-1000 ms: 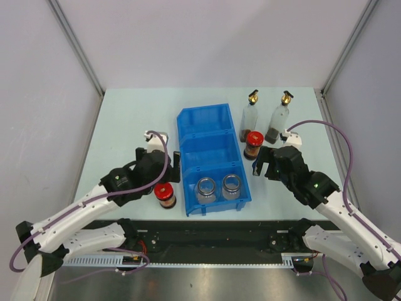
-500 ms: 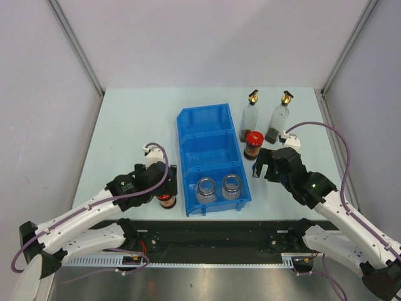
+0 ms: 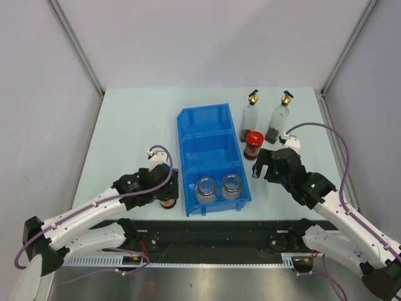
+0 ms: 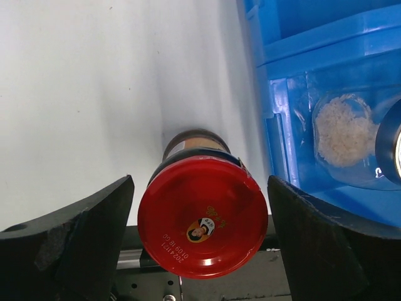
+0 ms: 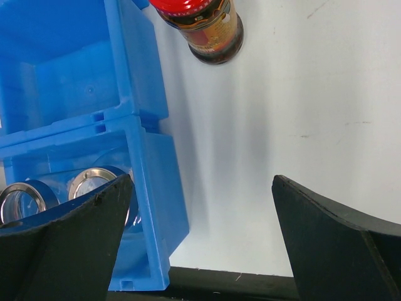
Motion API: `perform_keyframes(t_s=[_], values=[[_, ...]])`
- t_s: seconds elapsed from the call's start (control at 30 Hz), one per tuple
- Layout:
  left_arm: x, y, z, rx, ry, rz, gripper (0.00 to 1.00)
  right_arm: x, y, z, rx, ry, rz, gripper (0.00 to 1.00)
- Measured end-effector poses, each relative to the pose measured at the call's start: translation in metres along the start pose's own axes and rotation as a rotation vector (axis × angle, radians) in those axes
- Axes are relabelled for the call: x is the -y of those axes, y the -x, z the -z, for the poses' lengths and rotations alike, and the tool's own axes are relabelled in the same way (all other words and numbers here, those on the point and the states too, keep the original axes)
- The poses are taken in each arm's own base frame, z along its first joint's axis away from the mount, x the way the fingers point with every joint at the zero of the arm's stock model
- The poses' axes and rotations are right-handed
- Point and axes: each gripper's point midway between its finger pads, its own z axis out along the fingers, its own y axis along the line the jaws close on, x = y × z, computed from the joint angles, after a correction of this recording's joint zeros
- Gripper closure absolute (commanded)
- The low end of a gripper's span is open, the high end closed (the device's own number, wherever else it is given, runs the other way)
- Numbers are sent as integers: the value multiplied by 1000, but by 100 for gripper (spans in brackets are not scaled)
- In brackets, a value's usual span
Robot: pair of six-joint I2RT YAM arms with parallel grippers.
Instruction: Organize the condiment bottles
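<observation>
A brown red-lidded jar point(image 4: 202, 216) stands on the table left of the blue bin, near the front edge point(image 3: 166, 202). My left gripper point(image 4: 200, 188) is open and straddles this jar, with a gap on each side. A second red-lidded jar point(image 3: 253, 145) stands right of the bin, beyond my right gripper point(image 3: 263, 165), which is open and empty over bare table point(image 5: 200, 238); that jar also shows in the right wrist view point(image 5: 203, 25). Two tall clear bottles with gold spouts point(image 3: 249, 118) point(image 3: 278, 122) stand behind it. Two silver-lidded jars point(image 3: 205, 189) point(image 3: 231, 185) sit in the bin's nearest compartment.
The blue three-compartment bin point(image 3: 210, 119) lies in the middle of the table; its middle and far compartments hold nothing. Its right wall point(image 5: 150, 144) is close to my right gripper's left finger. The black front rail point(image 3: 213, 229) runs just below the left jar.
My left gripper has moved back toward the front edge and down around the red-lidded jar. The right arm has barely moved.
</observation>
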Motion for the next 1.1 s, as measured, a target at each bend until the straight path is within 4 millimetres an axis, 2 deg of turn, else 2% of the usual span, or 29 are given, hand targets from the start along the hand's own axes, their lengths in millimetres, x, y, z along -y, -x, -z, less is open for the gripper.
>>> perform_keyframes(t_s=[0.2,0.23,0.27,0.3,0.33,0.6,0.73,1.0,1.1], values=[[1,-6,0,-10,-21,14,51,0,0,0,0,0,-3,0],[1,-6,0,-9,-25,12,64,0,0,0,0,-1,-3,0],[0,-6,0,-8,-25,7,71,0,0,0,-1,0,-3,0],[0,-6,1,-7,-27,8,91,0,0,0,-1,-1,-3,0],[0,-6,1,-7,-28,8,100,0,-1,0,-2,-1,-4,0],[0,-5,1,-17,-25,-47,100,1,-3,-1,-6,-5,-3,0],[6,12,7,-9,-29,-132,100,2,-3,-1,-6,-6,-3,0],[49,116,31,155,-78,-203,100,2,-3,-1,-4,-6,-1,0],[60,145,36,207,-93,-209,100,3,-1,0,3,-5,-2,0]])
